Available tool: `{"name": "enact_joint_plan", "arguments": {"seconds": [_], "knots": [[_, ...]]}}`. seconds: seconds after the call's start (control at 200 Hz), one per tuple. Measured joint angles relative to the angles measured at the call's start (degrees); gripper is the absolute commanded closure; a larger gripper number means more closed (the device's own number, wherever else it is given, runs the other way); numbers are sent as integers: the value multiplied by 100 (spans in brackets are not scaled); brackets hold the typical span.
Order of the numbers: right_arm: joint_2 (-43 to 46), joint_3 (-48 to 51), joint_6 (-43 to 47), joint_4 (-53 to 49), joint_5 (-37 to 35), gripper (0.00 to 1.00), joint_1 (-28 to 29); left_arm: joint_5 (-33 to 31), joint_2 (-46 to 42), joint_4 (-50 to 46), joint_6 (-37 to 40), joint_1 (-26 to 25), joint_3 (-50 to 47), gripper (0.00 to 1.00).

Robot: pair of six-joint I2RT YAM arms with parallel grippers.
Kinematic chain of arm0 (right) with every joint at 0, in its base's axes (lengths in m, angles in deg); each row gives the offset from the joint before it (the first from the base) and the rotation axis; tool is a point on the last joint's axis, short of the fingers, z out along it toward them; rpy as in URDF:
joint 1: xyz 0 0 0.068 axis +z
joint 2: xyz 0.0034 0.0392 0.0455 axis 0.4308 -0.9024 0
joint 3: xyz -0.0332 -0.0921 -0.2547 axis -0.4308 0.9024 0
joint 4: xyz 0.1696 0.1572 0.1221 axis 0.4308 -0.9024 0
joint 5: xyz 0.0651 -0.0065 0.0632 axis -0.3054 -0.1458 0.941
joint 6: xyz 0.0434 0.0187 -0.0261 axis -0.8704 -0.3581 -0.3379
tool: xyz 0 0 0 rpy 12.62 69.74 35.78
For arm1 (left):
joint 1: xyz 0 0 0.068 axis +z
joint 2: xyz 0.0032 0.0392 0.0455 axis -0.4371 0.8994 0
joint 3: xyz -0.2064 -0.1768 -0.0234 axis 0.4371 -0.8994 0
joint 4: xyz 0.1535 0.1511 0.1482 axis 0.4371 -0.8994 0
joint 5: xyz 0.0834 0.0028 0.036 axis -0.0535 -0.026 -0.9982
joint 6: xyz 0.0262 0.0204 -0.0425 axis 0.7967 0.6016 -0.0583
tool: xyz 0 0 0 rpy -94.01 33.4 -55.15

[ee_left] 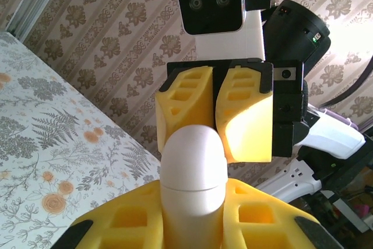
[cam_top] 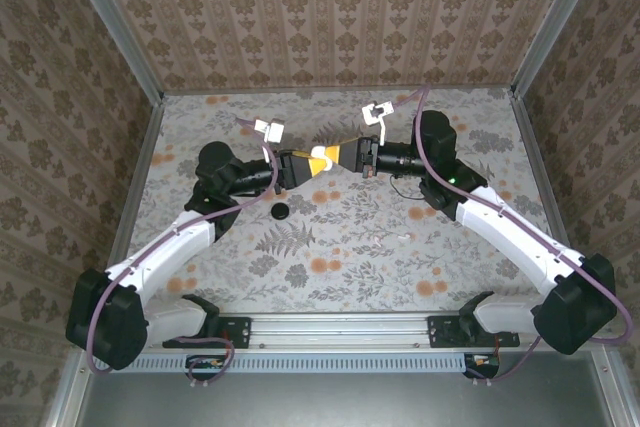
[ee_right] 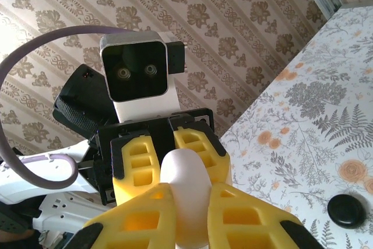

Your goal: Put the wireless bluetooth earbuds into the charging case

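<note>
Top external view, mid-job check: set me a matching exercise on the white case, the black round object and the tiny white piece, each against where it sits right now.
Things:
1. white case
2. black round object
3. tiny white piece

Places:
A. lying on the table, right of centre, near the right arm
B. off the table, clamped between the left gripper and the right gripper
C. lying on the table, left of centre, beside the left arm

Pairs: 1-B, 2-C, 3-A.
</note>
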Motion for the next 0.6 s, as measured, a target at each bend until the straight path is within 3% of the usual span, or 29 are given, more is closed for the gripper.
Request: {"name": "enact_joint_plan", "arguments": {"seconds": [0.165,0.6], "knots": [[81,7,131,-129,-24,54,4,-7,-129,-627,590,-44,83,100],[444,-2,800,-551,393,32,173,291,-905,-1147,2444,-81,-146,100]]}}
